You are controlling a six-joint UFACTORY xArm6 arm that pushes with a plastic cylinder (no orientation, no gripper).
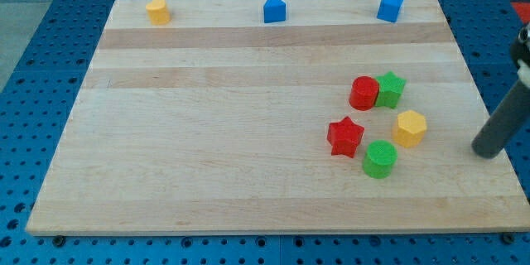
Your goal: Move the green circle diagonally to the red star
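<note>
The green circle (380, 159) is seen just below-right of the red star (345, 137), nearly touching, so little is left, while my tip (485, 152), with no claw, is parked well right.

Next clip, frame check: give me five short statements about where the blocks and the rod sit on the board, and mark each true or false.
1. The green circle lies to the lower right of the red star. True.
2. My tip touches the green circle. False: it is well off to the view's right, apart from all blocks.
3. The red circle and green star sit side by side. True.
4. Two blue blocks sit along the view's bottom. False: they are at the top edge.
5. The yellow hexagon lies left of the red star. False: it is to its right.
</note>
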